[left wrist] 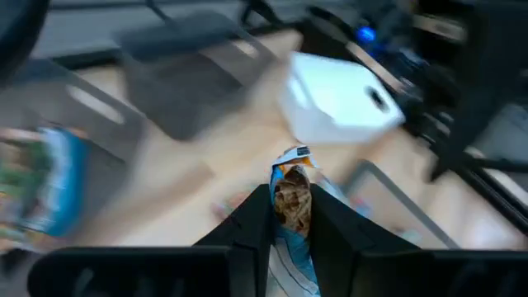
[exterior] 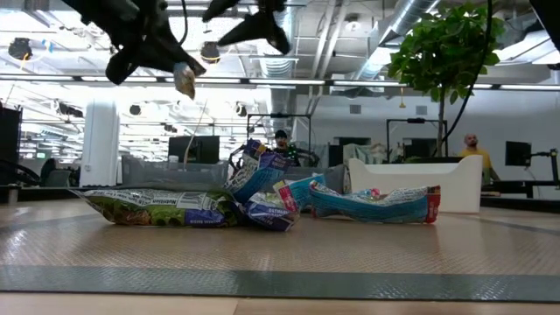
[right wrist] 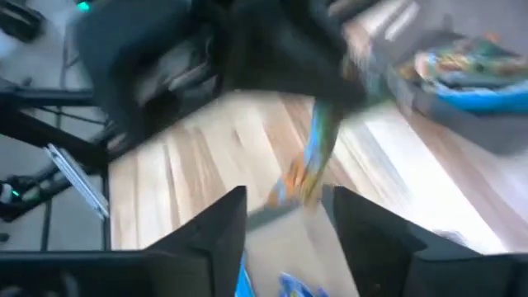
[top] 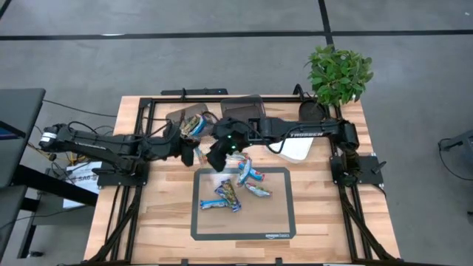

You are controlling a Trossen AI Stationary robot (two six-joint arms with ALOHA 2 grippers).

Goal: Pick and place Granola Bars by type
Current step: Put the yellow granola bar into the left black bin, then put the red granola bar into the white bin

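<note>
Left end effector [left wrist: 290,216] clenched on a granola bar [left wrist: 291,196], long axis vertical, high above the counter [top: 162,214]. Right end effector [right wrist: 283,216] released, empty. Remaining bars [top: 238,185] lie spread from the mat's [top: 273,222] twelve o'clock edge to its middle.

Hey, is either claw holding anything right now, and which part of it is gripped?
Yes. The left claw pinches a granola bar near one end, the other end poking out past its fingers. The right claw is open, holding nothing.

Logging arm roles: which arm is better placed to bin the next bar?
Left, probably: its gripper already clamps a granola bar near the dark bins. The right gripper looks empty.
</note>
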